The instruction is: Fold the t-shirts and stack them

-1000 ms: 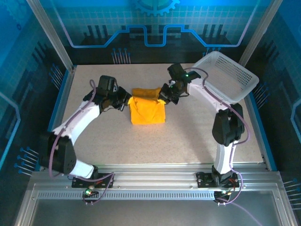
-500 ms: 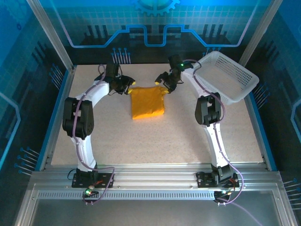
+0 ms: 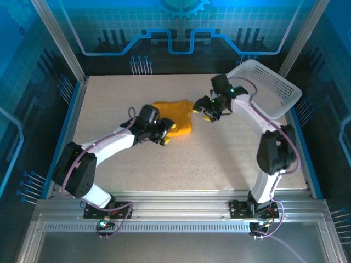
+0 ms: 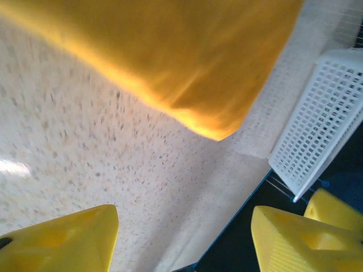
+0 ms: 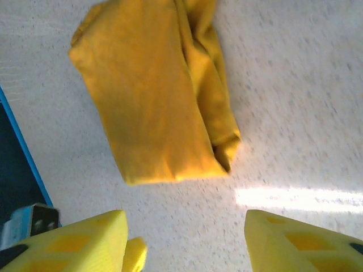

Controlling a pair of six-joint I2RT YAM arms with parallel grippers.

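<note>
Top view: left gripper [image 3: 163, 133] overlaps the near-left corner of the t-shirt [image 3: 178, 120]; that corner is hidden under it, and contact with the fabric is not resolvable. Finger gap of the right gripper [image 3: 204, 113] visible there. Left wrist view: t-shirt blurred, cut by top edge; white basket [image 4: 323, 136] cut by right edge; both fingers [image 4: 62, 241] cut by bottom edge. Right wrist view: t-shirt's far end cut by top edge; inner fold layers hidden.
</note>
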